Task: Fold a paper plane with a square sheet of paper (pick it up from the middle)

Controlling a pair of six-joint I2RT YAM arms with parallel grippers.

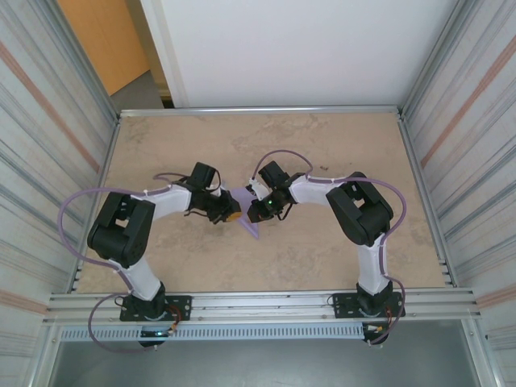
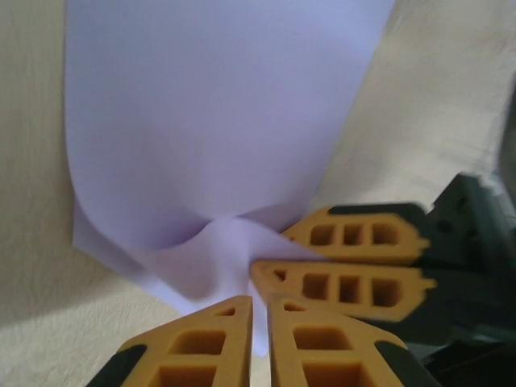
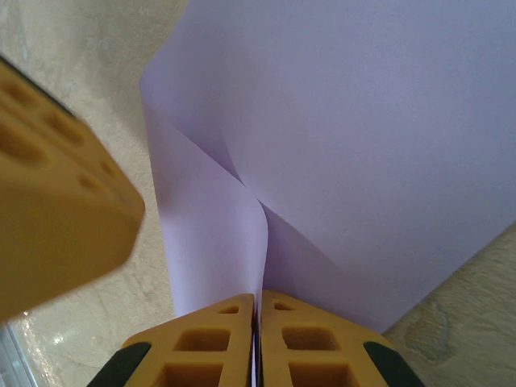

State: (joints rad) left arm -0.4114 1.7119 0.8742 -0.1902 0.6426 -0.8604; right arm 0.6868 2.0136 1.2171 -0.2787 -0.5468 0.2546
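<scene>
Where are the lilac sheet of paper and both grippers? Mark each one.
sheet of paper [image 2: 218,121], left wrist view, on its flat upper face.
left gripper [image 2: 260,310], left wrist view, between its fingertips, which are just above the sheet.
right gripper [image 3: 256,305], right wrist view, between its fingertips, which pinch the sheet's fold.

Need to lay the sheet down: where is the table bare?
Bare: the far strip of table by the back wall, and the near patch between the arm bases. Crowded mid-table, where left gripper is just above the sheet and right gripper pinches it.

The left gripper is just above the thin lilac paper sheet at six o'clock; the right gripper clamps it at four o'clock.
</scene>
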